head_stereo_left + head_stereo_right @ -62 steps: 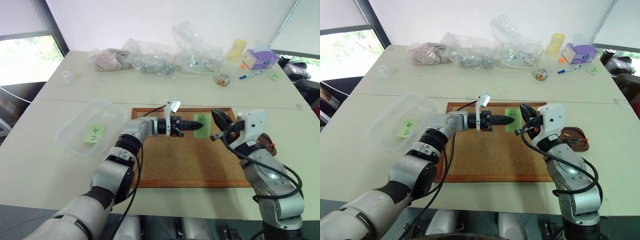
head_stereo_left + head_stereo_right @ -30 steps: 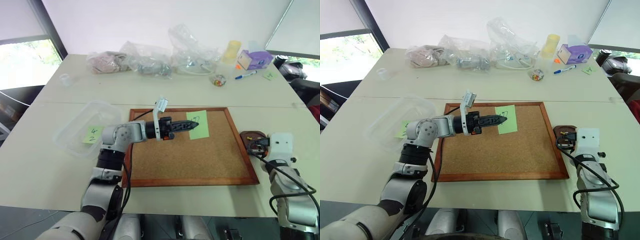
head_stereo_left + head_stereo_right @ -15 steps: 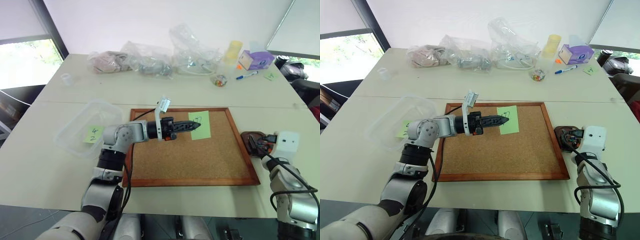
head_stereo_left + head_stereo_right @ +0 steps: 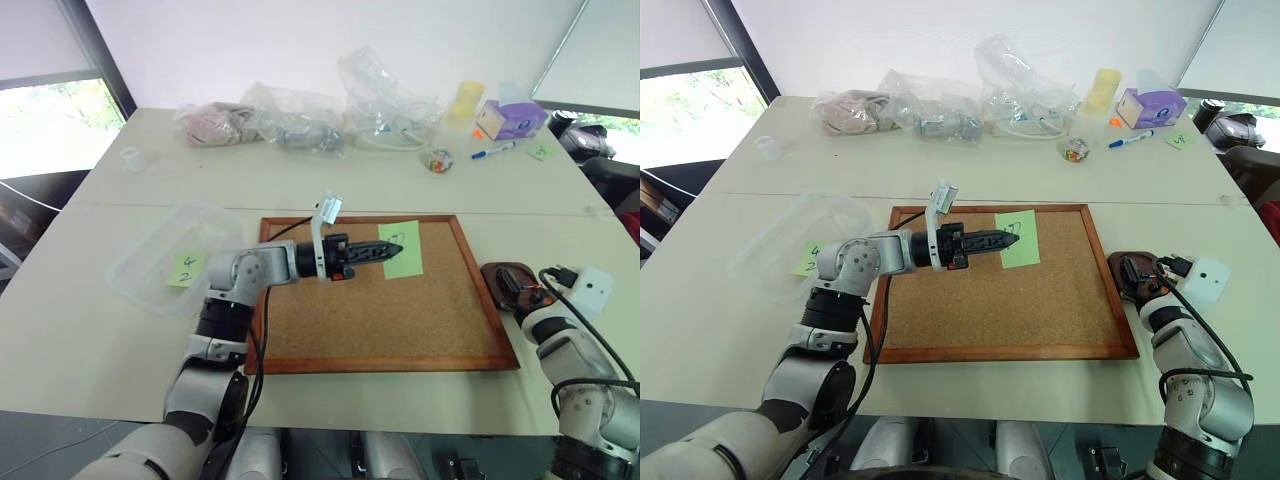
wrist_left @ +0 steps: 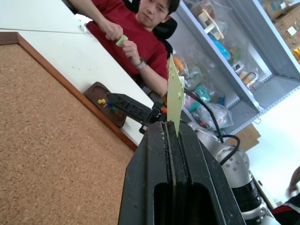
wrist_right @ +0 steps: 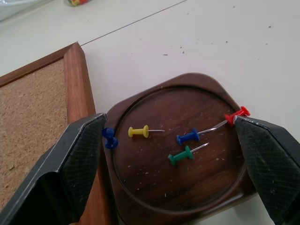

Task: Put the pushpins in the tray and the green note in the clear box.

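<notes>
Black fingers of the left gripper (image 4: 392,251) are pinching the green note (image 4: 403,250) by its edge above the corkboard (image 4: 400,320). Right gripper (image 6: 171,154) is hovering with jaws spread wide over the tray (image 6: 187,197), where the pushpins (image 6: 180,140) are lying. Clear box (image 4: 150,262) is sitting left of the corkboard, on the table (image 4: 90,340).

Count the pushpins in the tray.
5. In the tray: yellow pushpin, middle blue pushpin, green pushpin; another blue pushpin and red pushpin sit at opposite rims.
</notes>
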You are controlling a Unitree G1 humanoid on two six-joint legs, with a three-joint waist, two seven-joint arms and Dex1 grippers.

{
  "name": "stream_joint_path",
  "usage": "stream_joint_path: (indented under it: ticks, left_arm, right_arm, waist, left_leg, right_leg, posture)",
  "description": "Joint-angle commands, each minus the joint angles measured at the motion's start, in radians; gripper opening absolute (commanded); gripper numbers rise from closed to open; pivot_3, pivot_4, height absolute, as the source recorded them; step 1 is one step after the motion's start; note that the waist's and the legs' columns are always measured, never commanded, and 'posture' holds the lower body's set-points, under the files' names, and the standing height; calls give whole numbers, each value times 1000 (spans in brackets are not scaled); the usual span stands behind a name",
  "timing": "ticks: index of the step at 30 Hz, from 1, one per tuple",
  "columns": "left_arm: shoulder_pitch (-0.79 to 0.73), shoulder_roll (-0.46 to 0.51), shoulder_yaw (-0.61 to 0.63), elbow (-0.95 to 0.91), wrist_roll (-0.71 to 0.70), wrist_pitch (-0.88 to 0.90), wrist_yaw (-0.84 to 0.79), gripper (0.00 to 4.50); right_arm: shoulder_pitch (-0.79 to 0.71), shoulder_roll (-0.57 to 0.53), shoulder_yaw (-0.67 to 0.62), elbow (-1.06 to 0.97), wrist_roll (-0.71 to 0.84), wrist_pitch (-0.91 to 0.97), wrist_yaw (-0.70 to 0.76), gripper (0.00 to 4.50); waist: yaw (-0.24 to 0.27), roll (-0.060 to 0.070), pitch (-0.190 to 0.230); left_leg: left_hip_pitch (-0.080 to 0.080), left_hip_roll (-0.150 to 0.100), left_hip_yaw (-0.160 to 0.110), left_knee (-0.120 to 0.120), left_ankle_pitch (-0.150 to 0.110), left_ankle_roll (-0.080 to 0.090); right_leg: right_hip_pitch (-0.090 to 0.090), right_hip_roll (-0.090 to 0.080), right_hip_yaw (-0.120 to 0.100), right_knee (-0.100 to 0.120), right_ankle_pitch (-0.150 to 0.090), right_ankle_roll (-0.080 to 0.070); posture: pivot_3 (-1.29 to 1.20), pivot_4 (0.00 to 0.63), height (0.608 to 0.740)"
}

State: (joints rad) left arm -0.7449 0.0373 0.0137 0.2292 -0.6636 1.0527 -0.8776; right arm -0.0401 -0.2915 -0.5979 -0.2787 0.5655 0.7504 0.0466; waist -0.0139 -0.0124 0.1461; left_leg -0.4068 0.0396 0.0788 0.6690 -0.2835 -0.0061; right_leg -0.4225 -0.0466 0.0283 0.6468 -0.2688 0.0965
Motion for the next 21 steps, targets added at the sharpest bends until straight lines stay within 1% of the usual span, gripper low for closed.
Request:
stream_joint_path:
  ticks: [1,5,11,15,17,21]
  left_arm:
    - [0,-6,-4,-16,-18,-18,4,0]
    - [0,-5,-1,-16,-20,-20,9,0]
    - [0,-4,1,-18,-23,-21,14,0]
    - [-4,-6,4,-15,-26,-22,14,0]
    - [-8,-7,3,-11,-25,-24,13,0]
    - [-12,-10,0,-4,-22,-32,8,0]
  right_arm:
    - [4,-17,5,-31,14,15,2,4443]
    - [23,-52,53,-36,-55,-20,4,4443]
    - [54,-77,111,-114,-148,-141,19,4443]
    - [96,-120,172,-152,-270,-194,7,4443]
    - [110,-132,193,-155,-319,-204,-5,4443]
    - [119,-135,209,-119,-358,-167,-14,4443]
  waist:
    - [0,0,0]
    - [0,0,0]
    - [0,0,0]
    - [0,0,0]
    - [0,0,0]
    - [1,0,0]
  left_leg:
    - [0,0,0,0,0,0]
    - [0,0,0,0,0,0]
    - [0,0,0,0,0,0]
    - [0,0,0,0,0,0]
    - [0,0,0,0,0,0]
    - [0,0,0,0,0,0]
  right_leg:
    - [0,0,0,0,0,0]
    - [0,0,0,0,0,0]
    - [0,0,0,0,0,0]
    - [0,0,0,0,0,0]
    - [0,0,0,0,0,0]
    - [0,0,0,0,0,0]
  posture:
    - [0,150,738]
    - [0,150,738]
    - [0,150,738]
    - [0,150,738]
    - [0,150,738]
    - [0,150,738]
